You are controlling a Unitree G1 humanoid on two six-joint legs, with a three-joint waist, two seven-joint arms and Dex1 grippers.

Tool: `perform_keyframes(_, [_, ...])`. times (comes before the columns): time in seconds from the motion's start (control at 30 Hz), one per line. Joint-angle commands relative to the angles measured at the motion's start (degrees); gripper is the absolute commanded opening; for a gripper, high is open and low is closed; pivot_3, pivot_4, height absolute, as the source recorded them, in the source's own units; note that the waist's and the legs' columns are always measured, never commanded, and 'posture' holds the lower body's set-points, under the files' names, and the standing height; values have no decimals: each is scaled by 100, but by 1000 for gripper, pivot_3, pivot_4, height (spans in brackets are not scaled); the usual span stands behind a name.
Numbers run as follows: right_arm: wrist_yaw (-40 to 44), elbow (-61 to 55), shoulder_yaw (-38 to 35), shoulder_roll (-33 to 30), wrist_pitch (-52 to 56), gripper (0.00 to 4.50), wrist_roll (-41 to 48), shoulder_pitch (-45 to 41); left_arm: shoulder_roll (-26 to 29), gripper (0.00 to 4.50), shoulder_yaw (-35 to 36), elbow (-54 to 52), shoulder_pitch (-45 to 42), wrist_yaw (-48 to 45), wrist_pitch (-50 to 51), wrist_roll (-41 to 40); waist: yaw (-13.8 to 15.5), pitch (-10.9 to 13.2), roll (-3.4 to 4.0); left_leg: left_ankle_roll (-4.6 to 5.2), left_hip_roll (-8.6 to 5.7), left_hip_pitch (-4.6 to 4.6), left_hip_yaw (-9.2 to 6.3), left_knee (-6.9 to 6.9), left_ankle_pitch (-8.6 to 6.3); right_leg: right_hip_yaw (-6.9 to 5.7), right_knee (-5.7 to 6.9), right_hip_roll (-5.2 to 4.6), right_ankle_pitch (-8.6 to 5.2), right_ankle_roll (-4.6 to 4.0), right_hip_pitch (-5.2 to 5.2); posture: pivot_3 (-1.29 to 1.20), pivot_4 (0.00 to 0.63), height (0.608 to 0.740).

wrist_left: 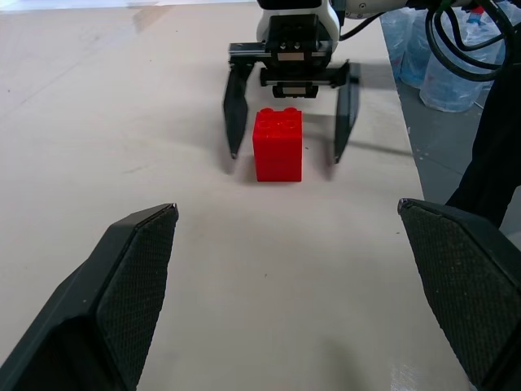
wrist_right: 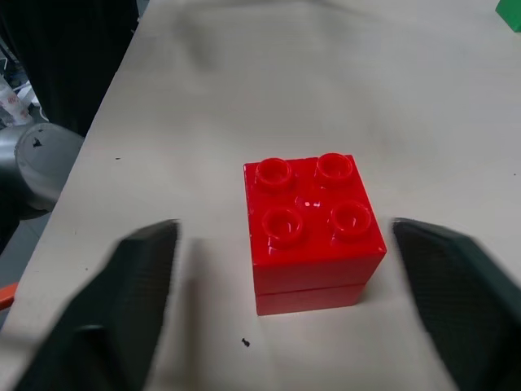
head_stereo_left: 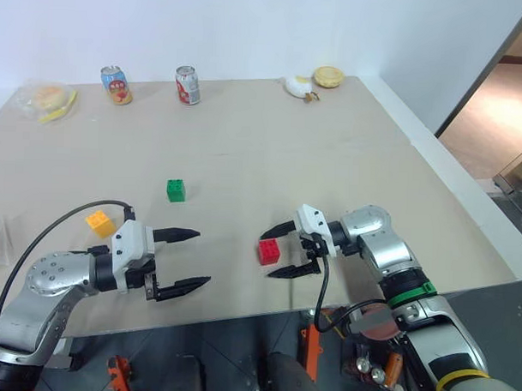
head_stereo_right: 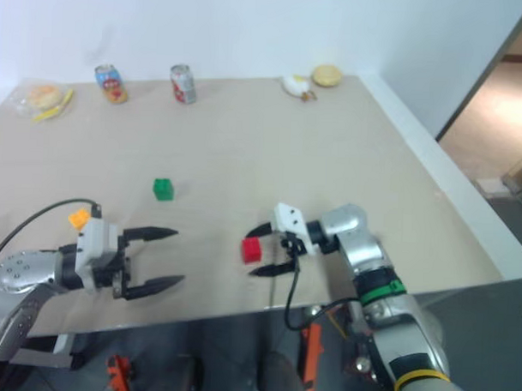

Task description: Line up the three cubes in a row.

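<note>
Right gripper (head_stereo_left: 282,249) standing released around red cube (head_stereo_left: 268,251) (fingers not touching); left gripper (head_stereo_left: 181,260) spread, grasping nothing; green cube (head_stereo_left: 176,190) farther left.

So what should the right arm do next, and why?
Probably draw the right gripper back off the red cube. Its fingers stand open on either side of the cube, which sits upright on the table, so it looks released. The green cube and yellow cube lie apart, not in a row.
</note>
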Motion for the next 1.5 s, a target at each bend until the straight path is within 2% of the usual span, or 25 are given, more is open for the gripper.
perform_keyframes(0.03, [224, -433, -129, -80, 289, 4478, 349, -165, -35, 4500, 236, -81, -38, 175, -24, -80, 0, 0, 0, 0, 0, 0, 0, 0, 0, 1, 0, 0, 0, 0, 0, 0, 150, 740])
perform_keyframes(0.17, [177, -750, -308, -97, 851, 4478, 808, -349, -116, 4500, 563, 102, -248, 622, 247, -240, 0, 0, 0, 0, 5, 0, -1, 1, 0, 0, 2, 5, 1, -1, 0, 0, 150, 740])
perform_keyframes(0.3, [-349, -1042, -698, 141, 1373, 4478, 1324, -740, 120, 4500, 880, 877, -829, 651, 358, -212, -2, 0, 0, 0, 10, 0, -5, 7, 0, -3, 7, 13, 3, -4, 0, 0, 150, 740])
perform_keyframes(0.47, [-895, -914, -834, 382, 1415, 4478, 1284, -1149, 526, 4500, 907, 2322, -1810, 396, 166, 111, -4, 0, 0, 0, 24, -2, -7, 11, 0, -5, 8, 32, 5, -12, -3, 0, 150, 740])
perform_keyframes(0.57, [-1201, -942, -892, 457, 1335, 4478, 1230, -1221, 494, 4500, 786, 3004, -2354, 587, 101, 401, 11, 0, -1, 0, 29, -11, -10, 10, 0, -9, 7, 36, 5, -14, -7, 0, 150, 740])
perform_keyframes(0.67, [-1502, -1095, -961, 521, 1315, 4478, 1277, -1206, 32, 4500, 695, 2709, -2386, 986, 332, 329, 10, -1, -1, -3, 27, -25, -6, 12, -2, -5, 4, 29, 3, -9, -14, 0, 150, 740])
perform_keyframes(0.87, [-1780, -1339, -1005, 547, 1375, 4478, 1348, -1070, -1096, 4500, 654, 1649, -1862, 2769, 588, 785, -2, -3, -5, -16, 20, -37, -5, 23, -18, 1, 4, 16, 12, -25, -17, 0, 150, 740])
perform_keyframes(1.0, [-1801, -1151, -1042, 474, 1308, 4478, 1304, -1044, -2140, 4500, 702, 1118, -1600, 4722, 1109, 1353, 10, -3, -5, -14, 19, -34, -6, 25, -20, 5, 6, 18, 13, -26, -15, 0, 150, 740])
perform_keyframes(1.07, [-1773, -966, -1039, 431, 1239, 4478, 1247, -1075, -2553, 4500, 637, 1102, -1578, 5363, 1162, 1658, 12, -4, -8, -14, 17, -32, -6, 29, -19, 6, 5, 17, 17, -15, -10, 0, 150, 740])
perform_keyframes(1.27, [-1709, -717, -1018, 373, 1139, 4478, 1212, -1189, -3085, 4500, 510, 1379, -1844, 6172, 1358, 2064, 6, -3, -10, -9, 14, -25, -6, 41, -7, 17, 4, 27, 30, 14, -6, 0, 150, 740])
perform_keyframes(1.5, [-1702, -670, -992, 432, 1102, 4478, 1232, -1242, -3398, 4500, 209, 1518, -2054, 6301, 1271, 2268, 5, -3, -10, -10, 11, -24, -5, 41, 0, 25, 4, 29, 40, 17, -6, 0, 150, 740])
